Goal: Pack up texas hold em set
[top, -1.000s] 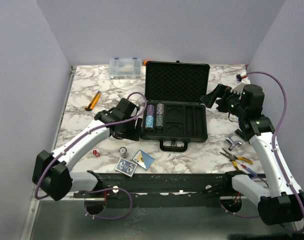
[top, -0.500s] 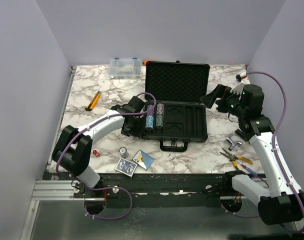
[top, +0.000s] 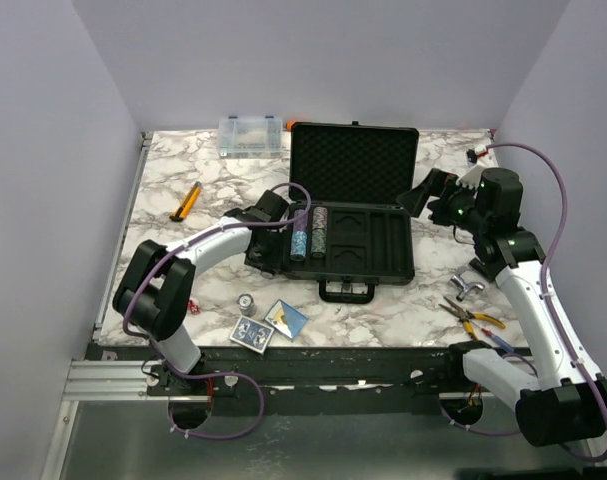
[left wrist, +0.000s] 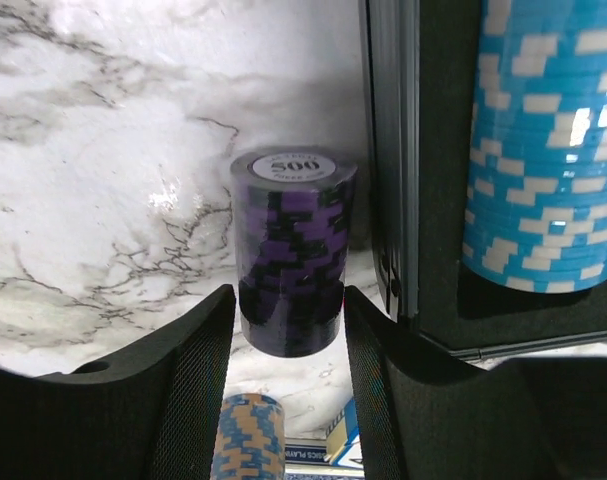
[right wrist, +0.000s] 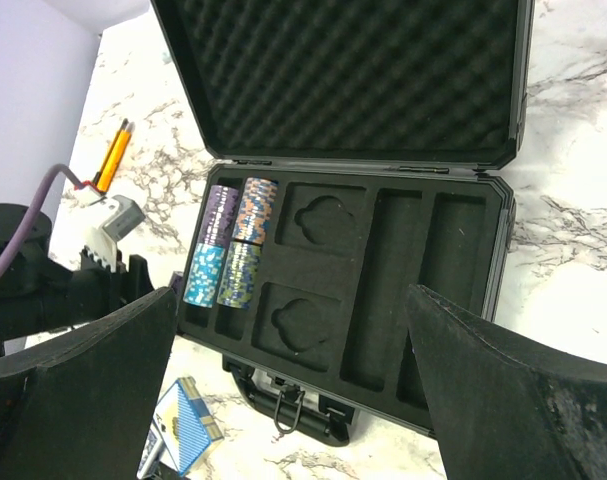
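Left hand (top: 270,258) lies low on the tabletop (top: 173,250), against the left outer wall of the open black case (top: 368,272). That case stands mid-table with its foam lid (top: 355,165) upright at the back. A second ago the left arm's elbow hung over the near-left corner; now it is drawn in and raised, and the hand has edged closer to the case wall. Four chip stacks (top: 301,232) lie in the leftmost slots of the tray (top: 383,235), unmoved. In front of the case a loose chip stack (top: 245,303), two card decks (top: 251,335) and red dice (top: 192,306) lie where they were. Right hand (top: 423,192) hovers to the right of the case, barely shifted

From the left wrist, the fingers (left wrist: 188,390) flank a purple chip stack (left wrist: 293,250) marked 500, which lies on its side on the marble just beside the case wall. The jaws are half closed, with the pads right at the stack's sides. Whether they press it I cannot tell. A blue-white stack (left wrist: 543,150) sits inside the case to the right

From the right wrist, that hand's fingers (right wrist: 73,390) are spread wide and hold nothing. They frame the open case from above, with the chips in the tray's left slots and the handle (right wrist: 283,400) toward the near edge
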Controlling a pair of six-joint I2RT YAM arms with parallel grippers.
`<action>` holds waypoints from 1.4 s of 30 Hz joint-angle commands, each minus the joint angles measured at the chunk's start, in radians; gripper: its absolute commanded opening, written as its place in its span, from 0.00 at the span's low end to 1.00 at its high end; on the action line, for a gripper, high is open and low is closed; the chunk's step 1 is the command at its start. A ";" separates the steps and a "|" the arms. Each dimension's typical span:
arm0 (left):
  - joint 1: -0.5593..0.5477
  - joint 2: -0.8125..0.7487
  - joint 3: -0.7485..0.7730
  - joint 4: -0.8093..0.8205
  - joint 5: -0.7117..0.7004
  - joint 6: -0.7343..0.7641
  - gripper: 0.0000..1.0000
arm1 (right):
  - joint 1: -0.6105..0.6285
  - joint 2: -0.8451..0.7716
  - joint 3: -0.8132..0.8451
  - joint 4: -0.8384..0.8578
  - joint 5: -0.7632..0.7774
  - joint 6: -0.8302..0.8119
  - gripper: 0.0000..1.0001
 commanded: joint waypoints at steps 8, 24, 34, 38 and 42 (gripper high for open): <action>0.019 0.032 0.035 0.044 0.006 0.023 0.53 | 0.030 0.026 0.019 -0.004 0.001 -0.031 1.00; 0.026 0.096 0.060 -0.005 0.015 -0.005 0.06 | 0.053 0.059 0.056 0.008 0.016 -0.039 1.00; 0.042 -0.102 0.014 -0.023 0.059 -0.004 0.00 | 0.087 0.078 0.084 0.006 0.019 -0.054 1.00; 0.043 -0.206 -0.005 -0.028 0.097 -0.009 0.00 | 0.088 0.074 0.080 0.012 0.005 -0.032 1.00; 0.043 -0.304 -0.026 -0.031 0.140 -0.007 0.00 | 0.088 0.067 0.073 0.020 -0.019 -0.008 1.00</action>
